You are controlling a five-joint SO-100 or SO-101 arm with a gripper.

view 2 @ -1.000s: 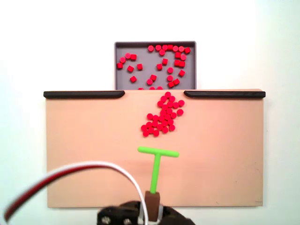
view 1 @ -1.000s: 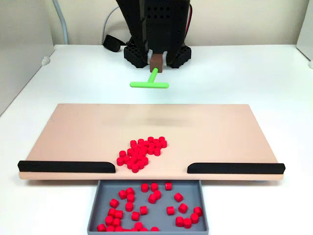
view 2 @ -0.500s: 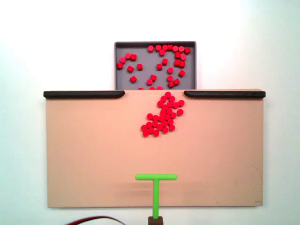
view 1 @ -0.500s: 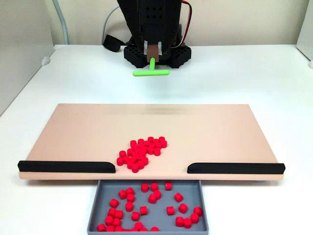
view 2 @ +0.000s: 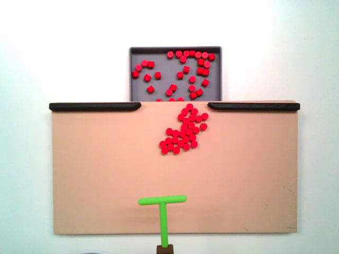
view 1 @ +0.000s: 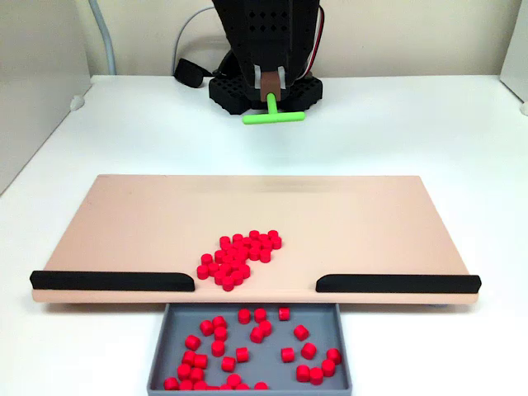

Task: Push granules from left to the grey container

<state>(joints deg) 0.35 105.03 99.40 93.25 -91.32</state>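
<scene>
A pile of red granules (view 1: 235,260) lies on the tan board (view 1: 148,223), just behind the gap between two black strips. From above, the same granules (view 2: 184,132) sit just short of the grey container (view 2: 159,58). More granules (view 1: 219,332) are scattered inside the grey container (view 1: 322,318). My gripper (view 1: 269,82) is shut on the brown handle of a green T-shaped stick (view 1: 273,116). It hovers behind the board, near the arm's base. From above, the stick's (view 2: 162,200) crossbar hangs over the board's arm-side edge, well apart from the pile.
Black strips (view 1: 111,280) (view 1: 396,283) line the board's front edge either side of the gap. The arm's black base (view 1: 227,91) and its cables stand at the back of the white table. A grey panel (view 1: 33,99) stands at the left.
The stick has pulled back from the pile toward the arm's base. In the last half second it shifted sideways: right in the front view, left in the top view. The granules have not moved.
</scene>
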